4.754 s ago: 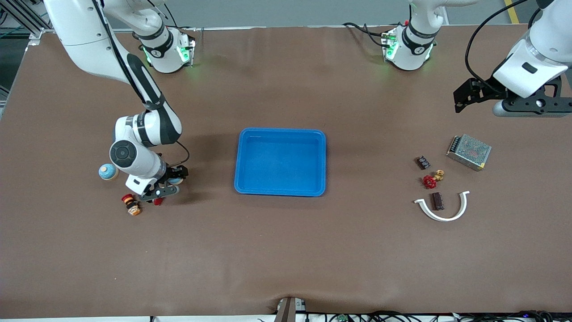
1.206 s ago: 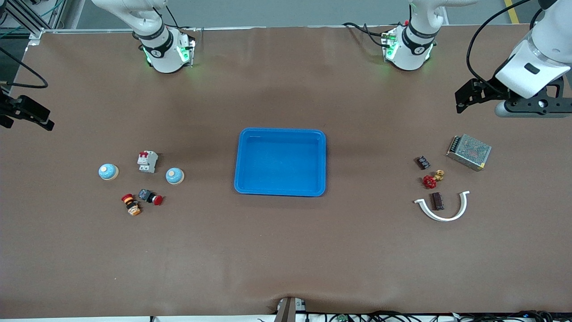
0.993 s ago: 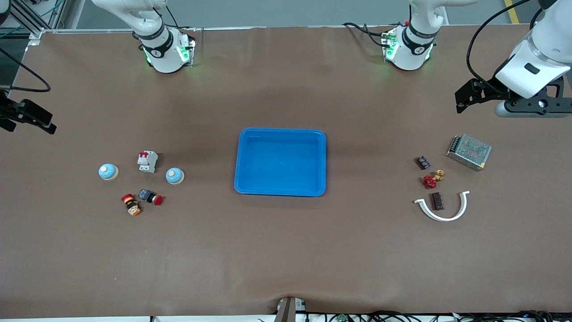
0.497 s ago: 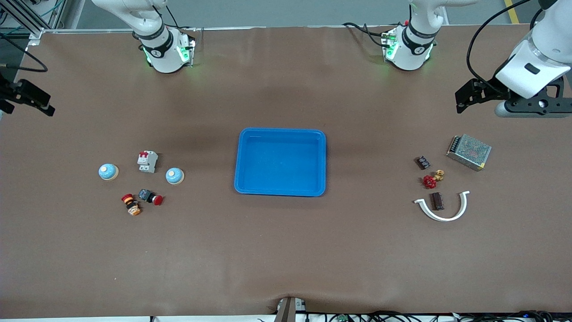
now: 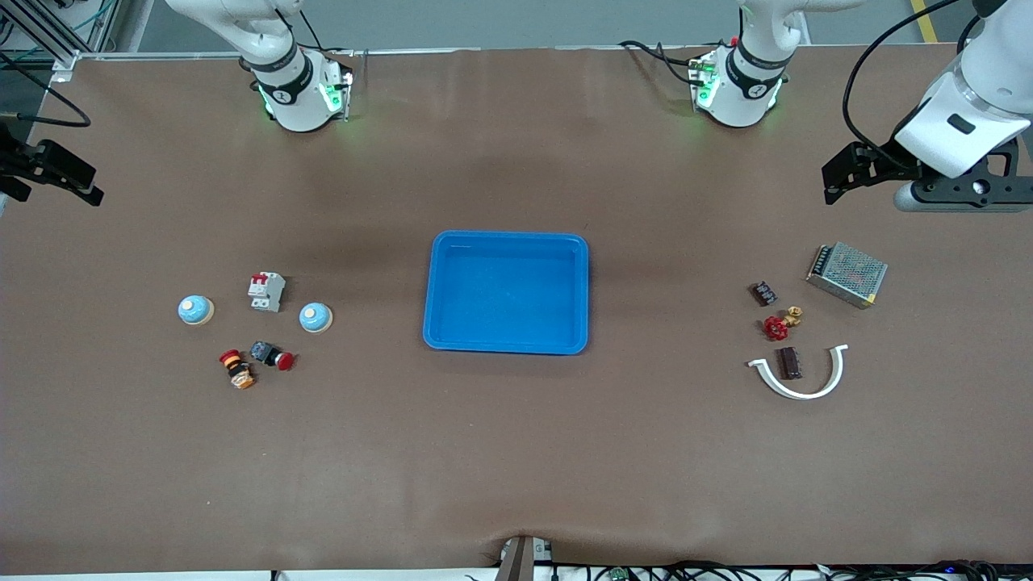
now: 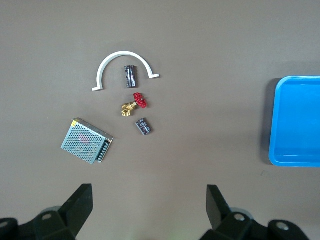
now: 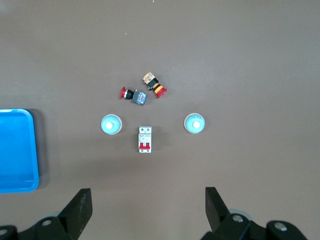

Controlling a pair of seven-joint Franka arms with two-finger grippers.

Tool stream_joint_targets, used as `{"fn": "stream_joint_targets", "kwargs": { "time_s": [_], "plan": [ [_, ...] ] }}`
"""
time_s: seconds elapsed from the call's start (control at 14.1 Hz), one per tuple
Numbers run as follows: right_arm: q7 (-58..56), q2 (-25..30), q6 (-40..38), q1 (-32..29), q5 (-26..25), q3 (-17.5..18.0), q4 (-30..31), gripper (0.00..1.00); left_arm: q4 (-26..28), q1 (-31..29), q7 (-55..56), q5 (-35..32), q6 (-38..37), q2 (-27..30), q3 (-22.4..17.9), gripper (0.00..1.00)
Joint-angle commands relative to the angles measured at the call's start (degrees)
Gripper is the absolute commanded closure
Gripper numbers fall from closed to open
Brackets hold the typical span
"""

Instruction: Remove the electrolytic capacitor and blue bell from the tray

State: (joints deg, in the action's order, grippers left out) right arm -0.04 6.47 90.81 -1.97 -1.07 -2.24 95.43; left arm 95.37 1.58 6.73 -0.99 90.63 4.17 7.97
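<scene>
Left gripper: jaws wide, holding nothing, high over bare table near the mesh box; the dark capacitor, apparently, lies inside the white arc.
Right gripper: jaws wide, empty, above two blue bells flanking a breaker.
Blue tray: central, open table all round.

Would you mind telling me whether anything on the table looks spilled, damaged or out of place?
Nothing stands out. The blue tray sits square and empty mid-table, with two tidy clusters of small parts either side. One dark part lies inside the curve of the white arc piece. Both pincers are open and raised, holding nothing.
</scene>
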Motion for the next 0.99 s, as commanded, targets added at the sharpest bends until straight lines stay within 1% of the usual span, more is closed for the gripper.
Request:
{"fn": "stream_joint_targets", "kwargs": {
  "time_s": [0.0, 0.78, 0.92],
  "plan": [
    [-0.22, 0.56, 0.24, 0.04, 0.72, -0.13, 0.46, 0.00, -0.36, -0.09, -0.84, 0.91, -0.36, -0.04, -0.24, 0.00],
    [-0.22, 0.39, 0.07, 0.13, 0.72, -0.13, 0.46, 0.00, -0.36, -0.09, -0.84, 0.91, -0.36, 0.05, -0.24, 0.00],
    [-0.05, -0.57, 0.59, 0.13, 0.64, -0.13, -0.51, 0.00, -0.36, -0.09, -0.84, 0.91, -0.36, 0.05, -0.24, 0.00]
  ]
}}
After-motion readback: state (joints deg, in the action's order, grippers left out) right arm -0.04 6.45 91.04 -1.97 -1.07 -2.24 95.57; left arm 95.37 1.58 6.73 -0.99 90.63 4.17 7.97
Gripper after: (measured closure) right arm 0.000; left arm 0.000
